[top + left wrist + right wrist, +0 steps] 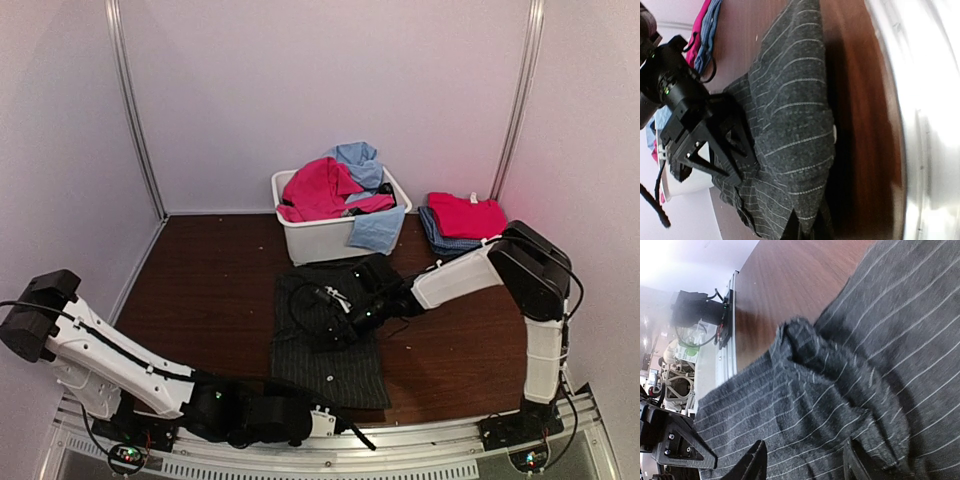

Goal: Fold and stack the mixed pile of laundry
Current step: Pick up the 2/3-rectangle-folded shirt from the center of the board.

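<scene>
Top view with both wrist views. The black pinstriped garment (pixel 335 365) is lying spread on the brown table (pixel 200 290), just in front of the white plastic tub (pixel 300 245). Its fine pale stripes are running along its length.

The right gripper (pixel 332 322) is reaching in from the right and bearing on the far half of this garment. In the right wrist view its fingers (pixel 757 467) are standing apart, and a bunched ridge of striped cloth is crossing the space ahead of them. No cloth is seen clamped between them.

The left arm is lying low along the near edge of the table. The left gripper (pixel 352 434) is meeting the garment's near hem. In the left wrist view its jaws are sitting together, with a corner of the striped cloth pinched between them. A small white button-like disc (pixel 834 133) is showing at the garment's edge.

The rest of the laundry is sitting farther back:
- **In the tub:** a loose pink-red garment (pixel 318 188) is heaped with light blue cloth (pixel 360 160), one piece of which is hanging over the front rim.
- **Just beside the tub, to its right:** a folded pink-red garment (pixel 467 215) is resting on a folded blue checked shirt (pixel 445 240).

A small white tag at the folded garment's collar is too small to read
</scene>
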You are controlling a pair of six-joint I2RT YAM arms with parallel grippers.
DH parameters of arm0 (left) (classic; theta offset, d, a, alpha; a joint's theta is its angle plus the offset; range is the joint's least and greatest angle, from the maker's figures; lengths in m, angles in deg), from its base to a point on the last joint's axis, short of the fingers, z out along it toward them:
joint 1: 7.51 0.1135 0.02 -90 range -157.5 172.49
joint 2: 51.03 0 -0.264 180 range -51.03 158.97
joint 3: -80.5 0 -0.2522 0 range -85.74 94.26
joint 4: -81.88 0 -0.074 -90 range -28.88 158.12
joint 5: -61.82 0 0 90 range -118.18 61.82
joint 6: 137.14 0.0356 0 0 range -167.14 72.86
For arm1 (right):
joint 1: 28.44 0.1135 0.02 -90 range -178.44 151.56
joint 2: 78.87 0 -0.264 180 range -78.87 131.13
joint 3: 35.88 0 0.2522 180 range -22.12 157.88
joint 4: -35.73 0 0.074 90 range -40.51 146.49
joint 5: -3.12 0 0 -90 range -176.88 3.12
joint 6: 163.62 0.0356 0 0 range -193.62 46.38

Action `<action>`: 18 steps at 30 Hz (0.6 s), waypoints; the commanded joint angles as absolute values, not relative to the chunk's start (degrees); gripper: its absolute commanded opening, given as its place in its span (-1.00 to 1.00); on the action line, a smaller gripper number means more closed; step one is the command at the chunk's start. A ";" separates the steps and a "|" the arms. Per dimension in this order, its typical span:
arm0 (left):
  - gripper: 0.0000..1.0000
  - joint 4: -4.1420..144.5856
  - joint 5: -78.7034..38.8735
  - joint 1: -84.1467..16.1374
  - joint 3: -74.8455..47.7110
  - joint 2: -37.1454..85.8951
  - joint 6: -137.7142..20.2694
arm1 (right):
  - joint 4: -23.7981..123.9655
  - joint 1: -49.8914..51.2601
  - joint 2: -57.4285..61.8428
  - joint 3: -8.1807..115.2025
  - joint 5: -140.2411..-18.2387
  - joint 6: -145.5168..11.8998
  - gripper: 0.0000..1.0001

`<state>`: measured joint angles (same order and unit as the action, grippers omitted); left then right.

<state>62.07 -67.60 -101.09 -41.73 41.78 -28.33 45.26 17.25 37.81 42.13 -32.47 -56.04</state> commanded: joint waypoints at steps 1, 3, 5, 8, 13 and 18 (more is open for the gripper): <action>-1.00 48.67 -54.79 -104.26 -35.38 37.31 -34.41 | 50.58 15.01 29.26 42.58 -32.51 -55.96 0.08; -1.00 44.96 -49.83 -104.35 -33.86 35.77 -37.21 | 53.11 12.57 27.39 44.72 -33.10 -57.18 0.12; -1.00 43.33 -45.89 -104.41 -33.30 33.18 -39.03 | 56.86 10.45 27.35 47.90 -35.29 -59.51 0.12; -1.00 40.93 -40.76 -104.36 -31.55 30.40 -40.80 | 59.69 8.59 29.08 51.90 -36.03 -62.00 0.13; -1.00 35.08 -33.71 -104.17 -25.66 30.36 -42.98 | 61.46 8.25 33.87 55.38 -36.60 -64.28 0.12; -1.00 31.32 -29.87 -102.15 -22.25 30.86 -42.86 | 63.37 7.96 36.91 54.93 -43.51 -67.20 0.10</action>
<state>35.32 -35.95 -103.86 -25.49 31.14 -41.43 59.14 7.92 34.25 55.02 -37.39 -63.43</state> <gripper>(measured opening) 0.031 0.559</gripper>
